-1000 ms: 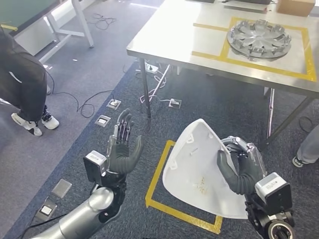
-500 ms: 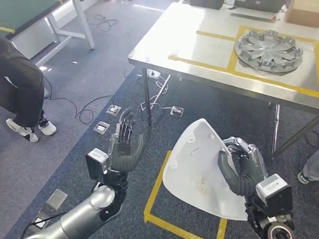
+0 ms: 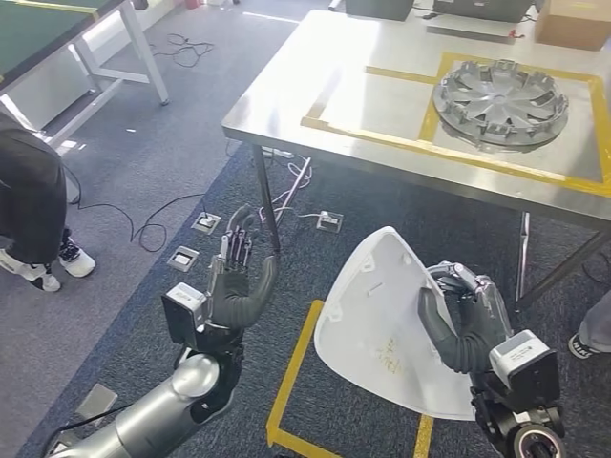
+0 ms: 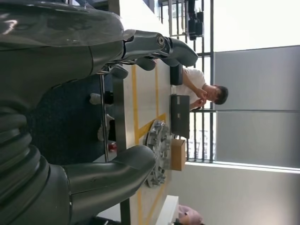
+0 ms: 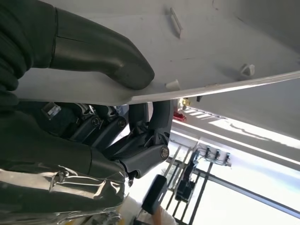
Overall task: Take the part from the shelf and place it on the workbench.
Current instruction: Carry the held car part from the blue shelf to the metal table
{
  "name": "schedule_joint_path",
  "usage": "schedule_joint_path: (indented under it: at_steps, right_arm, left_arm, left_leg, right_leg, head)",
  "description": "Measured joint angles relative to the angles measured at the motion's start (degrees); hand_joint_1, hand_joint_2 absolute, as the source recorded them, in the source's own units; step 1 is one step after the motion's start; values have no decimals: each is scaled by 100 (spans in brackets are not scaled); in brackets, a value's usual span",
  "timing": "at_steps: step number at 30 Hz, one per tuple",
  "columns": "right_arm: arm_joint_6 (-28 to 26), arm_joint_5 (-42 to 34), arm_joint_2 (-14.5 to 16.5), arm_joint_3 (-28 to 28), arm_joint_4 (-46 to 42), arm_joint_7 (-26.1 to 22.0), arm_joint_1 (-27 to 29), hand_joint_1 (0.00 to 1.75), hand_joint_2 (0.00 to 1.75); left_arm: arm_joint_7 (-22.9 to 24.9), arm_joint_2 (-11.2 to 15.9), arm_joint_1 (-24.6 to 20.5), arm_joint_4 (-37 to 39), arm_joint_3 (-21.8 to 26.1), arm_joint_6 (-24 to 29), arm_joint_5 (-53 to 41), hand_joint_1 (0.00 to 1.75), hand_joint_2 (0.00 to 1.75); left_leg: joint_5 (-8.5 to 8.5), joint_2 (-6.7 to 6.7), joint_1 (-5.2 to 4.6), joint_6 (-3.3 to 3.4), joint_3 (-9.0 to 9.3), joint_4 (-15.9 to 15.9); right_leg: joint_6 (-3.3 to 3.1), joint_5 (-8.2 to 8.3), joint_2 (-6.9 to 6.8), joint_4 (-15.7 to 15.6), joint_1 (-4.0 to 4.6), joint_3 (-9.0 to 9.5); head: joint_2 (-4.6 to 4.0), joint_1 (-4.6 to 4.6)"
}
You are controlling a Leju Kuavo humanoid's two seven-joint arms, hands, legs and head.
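1. We see the right robot hand (image 3: 465,320) gripping the large white, rounded-triangular plastic panel (image 3: 378,324) at its right edge, thumb pressed on the upper face and the dark fingers (image 5: 148,136) curled under the rim.
2. We find the panel held in the air above the dark blue carpeted floor (image 3: 404,205), over a yellow tape outline (image 3: 288,382) marked on the carpet, and in front of the bench rather than on it.
3. In the right wrist view, we see the thick grey thumb lying flat on the panel (image 5: 212,56), near small moulded clips on its surface.
4. We see the left robot hand (image 3: 238,281) raised with its palm turned up and its fingers spread upward, holding nothing.
5. In the left wrist view, the left robot hand (image 4: 116,108) has its thumb and fingers well apart, with the bench visible between them.
6. We see the grey metal bench (image 3: 346,86) ahead, marked with yellow tape rectangles.
7. A silver, round, spoked wheel cover (image 3: 497,100) lies inside one of the taped rectangles on the bench.
8. A brown cardboard box (image 3: 569,24) sits at the far right corner of the bench.
9. At the left edge, a person's dark-trousered leg and white-soled shoe (image 3: 36,272) rest on the floor, near black cables (image 3: 155,215).
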Motion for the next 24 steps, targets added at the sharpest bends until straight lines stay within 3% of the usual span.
schedule_joint_path:
  at_steps: [2, 4, 6, 9, 10, 11, 12, 13, 14, 16, 17, 19, 21, 22, 24]
  right_arm:
    - [-6, -1, 0, -1, 0, 5, 0, 175, 175]
    - [-14, -1, 0, -3, 0, 8, 1, 175, 175]
    - [-24, -1, 0, -5, 0, 7, -5, 175, 175]
    - [-31, -2, -1, -6, 0, 8, 7, 175, 175]
    - [-31, -4, -2, -5, 0, 9, 18, 175, 175]
    - [-29, -7, -2, -5, 0, 10, 26, 175, 175]
    - [-27, -9, -1, -5, 0, 10, 29, 175, 175]
    - [-24, -10, -1, -5, 0, 10, 30, 175, 175]
    - [-20, -11, -1, -6, 2, 9, 30, 175, 175]
    - [-14, -16, -2, -7, 7, 12, 27, 175, 175]
    - [-11, -20, -2, -7, 9, 10, 26, 175, 175]
    - [-8, -25, -2, -9, 9, 7, 25, 175, 175]
    - [-8, -34, -2, -14, 9, -5, 9, 175, 175]
    - [-9, -39, -2, -17, 9, -10, -3, 175, 175]
    - [-7, -46, -2, -16, 12, -15, -17, 175, 175]
  left_arm:
    - [4, -1, -8, 0, 0, 0, 3, 0, 175]
    - [7, -1, -13, -1, 0, 0, 4, 0, 175]
    - [5, -3, -23, -1, 0, 0, 7, 0, 175]
    - [4, -13, -36, 0, 0, 3, 17, 0, 175]
    - [4, -14, -32, 0, 0, 7, 20, 0, 175]
    - [4, -14, -27, 0, 0, 11, 22, 0, 175]
    - [4, -14, -21, 1, 0, 15, 22, 0, 175]
    - [4, -14, -16, 1, 0, 17, 22, 0, 175]
    - [3, -14, -11, 1, 0, 19, 21, 0, 175]
    - [0, -13, -2, 2, -1, 20, 20, 0, 175]
    - [-2, -12, 1, 2, -2, 20, 20, 0, 175]
    - [-8, -12, 0, 0, -2, 20, 17, 0, 175]
    - [-14, -10, -10, -1, -2, 19, 11, 0, 175]
    - [-16, -8, -17, -1, -2, 18, 9, 0, 175]
    - [-20, -4, -17, 1, -2, 14, 7, 0, 175]
  left_leg:
    - [175, -1, -37, 60, 84, -245]
    - [147, -3, -38, 127, 157, -274]
    - [103, 1, -19, 192, 279, -305]
    - [-8, 4, -14, 238, 417, -315]
    - [-55, 2, -14, 236, 467, -315]
    - [-108, -1, -14, 232, 530, -315]
    - [-163, -4, -14, 226, 605, -315]
    - [-220, -8, -13, 218, 688, -315]
    - [-278, -10, -13, 204, 758, -317]
    - [-370, -15, -22, 156, 836, -308]
    - [-396, -17, -23, 126, 842, -296]
    - [-426, -18, -23, 70, 850, -262]
    - [-467, -11, -14, 20, 766, -2]
    - [-531, -7, -7, -11, 603, 293]
    - [-769, -3, 12, -66, 75, 1081]
  right_leg:
    - [63, -67, 10, -6, 3, 47]
    - [123, -113, 8, 6, 4, 84]
    - [171, -211, -13, 291, -1, -13]
    - [231, -577, -31, 1386, -17, -643]
    - [245, -687, -33, 1648, -25, -846]
    - [255, -709, -36, 1721, -34, -966]
    - [258, -607, -40, 1589, -44, -990]
    - [253, -371, -44, 1274, -52, -924]
    - [240, -33, -47, 859, -57, -825]
    - [190, 393, -48, 217, -34, -664]
    - [153, 474, -43, 68, -20, -630]
    - [78, 449, -28, 11, -5, -544]
    - [17, 429, -23, -39, -23, -429]
    - [-8, 410, -22, -60, -36, -372]
    - [-42, 350, -25, -72, -42, -310]
  head:
    - [0, 7]
    - [0, 1]
    - [0, 15]
    - [0, 43]
    - [0, 43]
    - [0, 45]
    - [0, 47]
    - [0, 50]
    - [0, 59]
    - [0, 78]
    - [0, 82]
    - [0, 72]
    - [0, 60]
    - [0, 46]
    - [0, 19]
